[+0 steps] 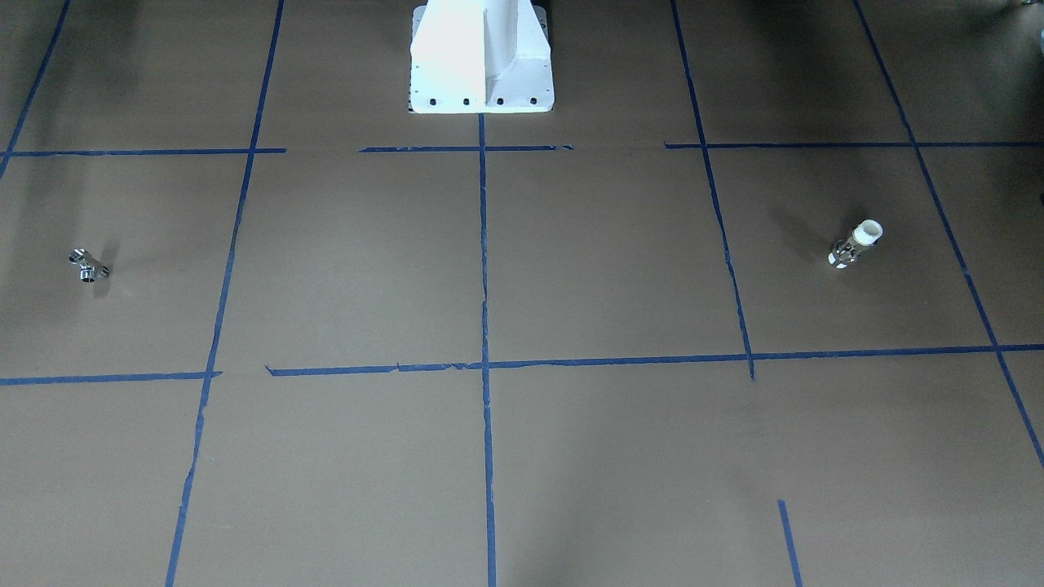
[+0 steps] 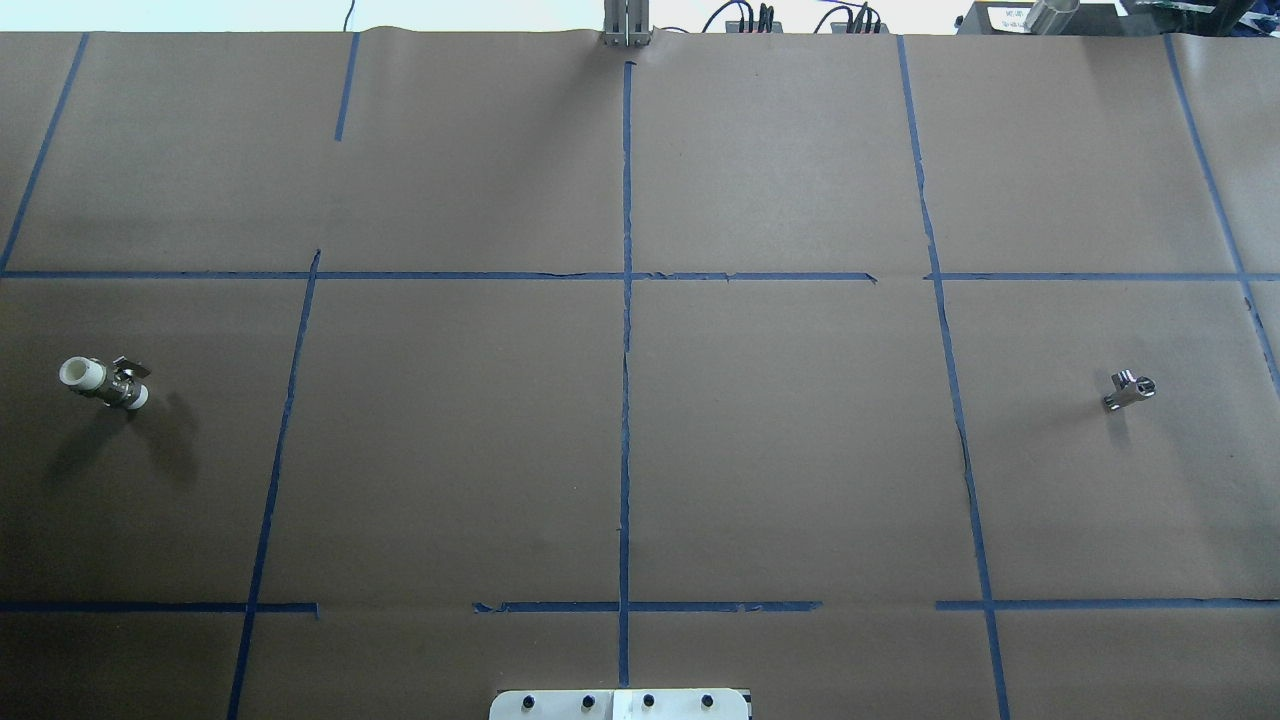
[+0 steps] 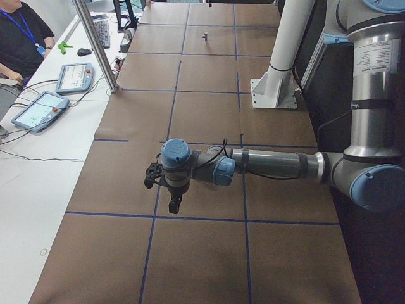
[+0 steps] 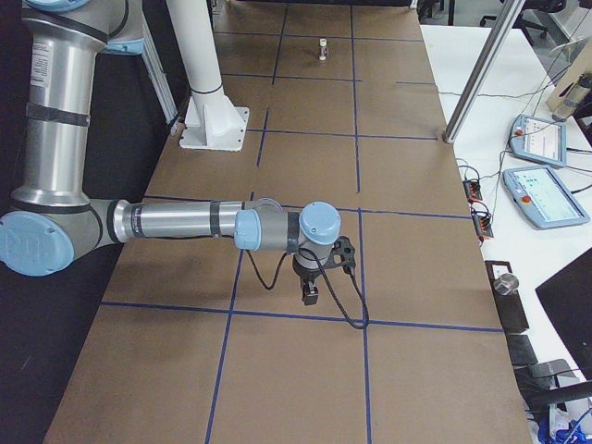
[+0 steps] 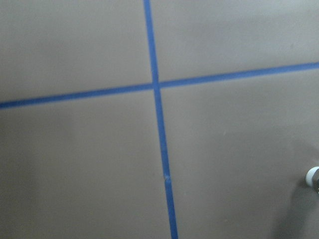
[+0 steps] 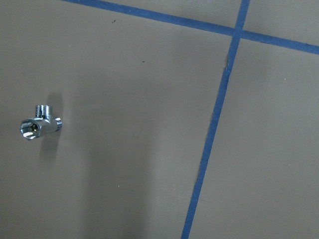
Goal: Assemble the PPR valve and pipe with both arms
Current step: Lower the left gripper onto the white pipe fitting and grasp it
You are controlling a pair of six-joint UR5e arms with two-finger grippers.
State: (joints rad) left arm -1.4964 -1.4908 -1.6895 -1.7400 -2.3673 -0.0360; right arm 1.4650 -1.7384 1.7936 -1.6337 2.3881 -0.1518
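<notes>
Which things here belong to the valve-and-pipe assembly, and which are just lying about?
Job in hand: PPR valve; pipe; left arm; right arm.
Lying about: white pedestal; blue tape; tablets on the side table.

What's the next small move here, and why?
Probably slide the left gripper sideways to centre the valve beneath it: the valve lies free on the table, only just showing at the left wrist view's right edge. The pipe lies far off, also free.
</notes>
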